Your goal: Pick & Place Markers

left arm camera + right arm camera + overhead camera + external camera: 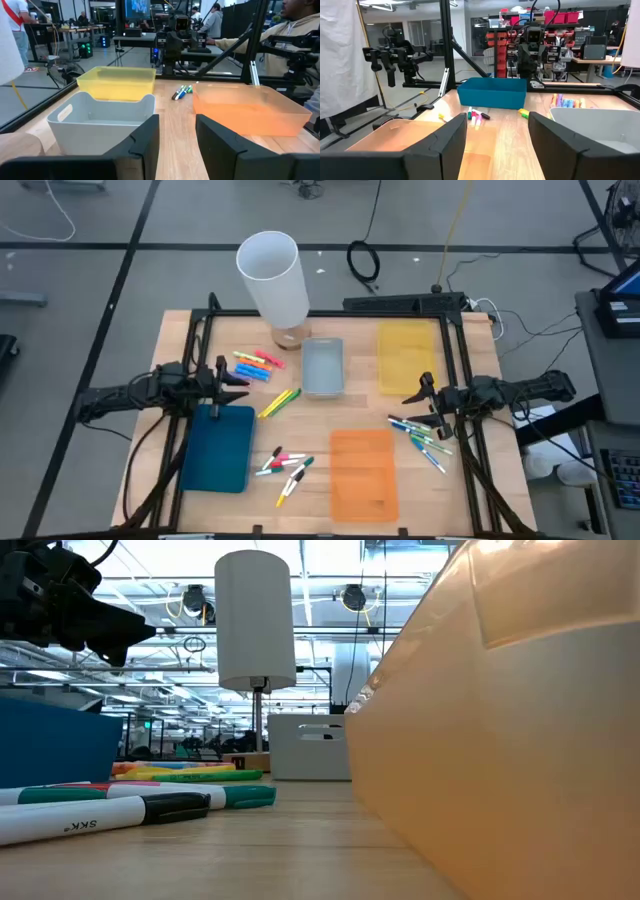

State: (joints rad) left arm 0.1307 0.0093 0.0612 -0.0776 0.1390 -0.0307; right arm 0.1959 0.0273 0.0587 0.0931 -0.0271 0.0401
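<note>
Markers lie flat on the wooden table in several groups. A neon group (258, 365) lies near the grey tray (323, 366). A yellow and a green one (280, 402) lie mid-table. White-bodied ones (285, 465) (100, 810) lie near the front. Blue- and green-capped ones (425, 435) (182, 92) lie at the right. My left gripper (243, 380) (177, 125) hovers open over the blue tray's far end, just left of the neon group. My right gripper (410, 397) (497, 122) hovers open above the right-hand group. Nothing is between the fingers of either.
A blue tray (218, 445), an orange tray (363, 470) and a yellow tray (407, 355) stand on the table. A tall white cylinder (272, 275) rises at the far edge. A black frame (200, 330) borders the table. People show in the room beyond.
</note>
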